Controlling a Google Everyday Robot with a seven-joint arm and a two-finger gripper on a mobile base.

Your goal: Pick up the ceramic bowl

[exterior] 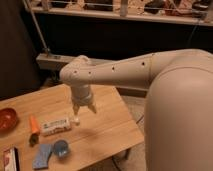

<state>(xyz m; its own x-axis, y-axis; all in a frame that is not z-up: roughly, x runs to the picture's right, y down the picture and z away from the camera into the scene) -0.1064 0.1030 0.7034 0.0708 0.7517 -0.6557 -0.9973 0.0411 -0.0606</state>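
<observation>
The ceramic bowl (7, 119) is a shallow glossy reddish-brown bowl at the far left edge of the wooden table (110, 127), partly cut off by the frame. My gripper (84, 111) hangs from the white arm over the middle of the table, well to the right of the bowl. It points down, with its fingers (93, 107) spread apart and nothing between them. It hovers well above the right end of a white packet (55, 125).
An orange carrot-like item (34, 125) lies between the bowl and the white packet. A small round blue object (61, 147) and a blue cloth (43, 155) lie near the front edge. A flat box (10, 158) is at the front left corner. A dark railing stands behind.
</observation>
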